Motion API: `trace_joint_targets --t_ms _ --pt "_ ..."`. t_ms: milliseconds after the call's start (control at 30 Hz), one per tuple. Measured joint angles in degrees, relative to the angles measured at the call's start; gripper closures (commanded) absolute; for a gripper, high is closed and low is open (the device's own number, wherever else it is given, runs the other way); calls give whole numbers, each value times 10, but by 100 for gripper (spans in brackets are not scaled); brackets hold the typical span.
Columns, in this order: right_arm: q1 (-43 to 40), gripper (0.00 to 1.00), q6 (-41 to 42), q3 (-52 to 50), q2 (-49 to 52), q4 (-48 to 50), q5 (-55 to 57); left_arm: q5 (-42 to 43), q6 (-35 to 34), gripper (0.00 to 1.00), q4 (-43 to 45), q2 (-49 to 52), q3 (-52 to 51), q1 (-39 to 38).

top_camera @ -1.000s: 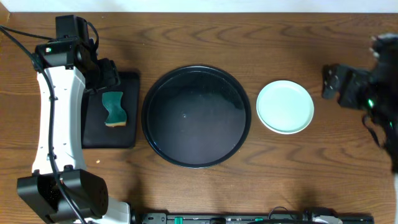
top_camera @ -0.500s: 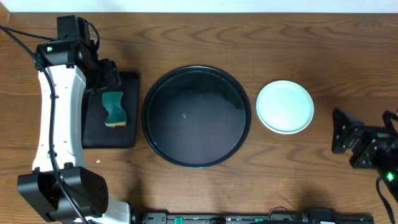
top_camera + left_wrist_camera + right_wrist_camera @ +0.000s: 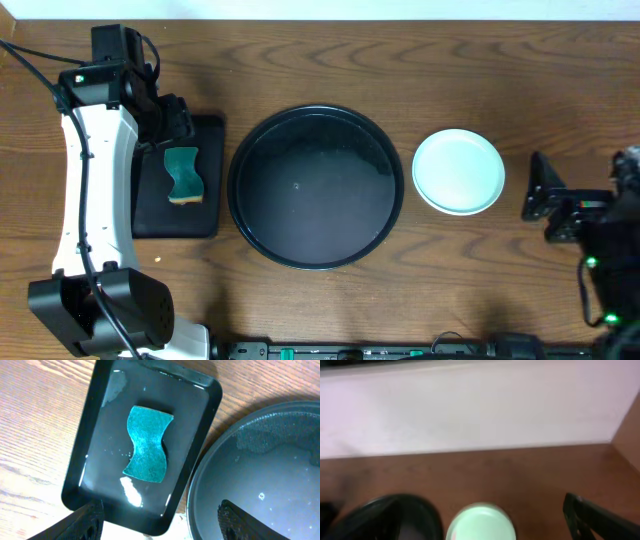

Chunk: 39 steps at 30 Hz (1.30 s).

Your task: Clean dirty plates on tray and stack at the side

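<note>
One pale mint plate (image 3: pixel 459 171) lies on the worktop (image 3: pixel 400 60) just right of the round black tray (image 3: pixel 316 104). The left fingers (image 3: pixel 160 515) hang spread wide and empty above a sponge (image 3: pixel 146 444) in a rectangular tray (image 3: pixel 100 425); the right fingers (image 3: pixel 540 190), parted and empty, are high above the table
</note>
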Motion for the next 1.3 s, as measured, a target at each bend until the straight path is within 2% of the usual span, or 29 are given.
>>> trace_joint_targets --t_ms 333,533,733,967,1300 --pt "0 1 -17 -413 -217 331 -29 -1 0 26 0 0 0 0" --pt "1 1 -14 -596 -324 423 -41 0 0 26 0 0 0 0" --pt "13 1 -14 -646 -372 431 -42 -1 0 26 0 0 0 0" --pt "16 1 -13 -667 -376 393 -28 -1 0 26 0 0 0 0" --pt "16 1 -12 -669 -375 393 -24 -1 0 26 0 0 0 0"
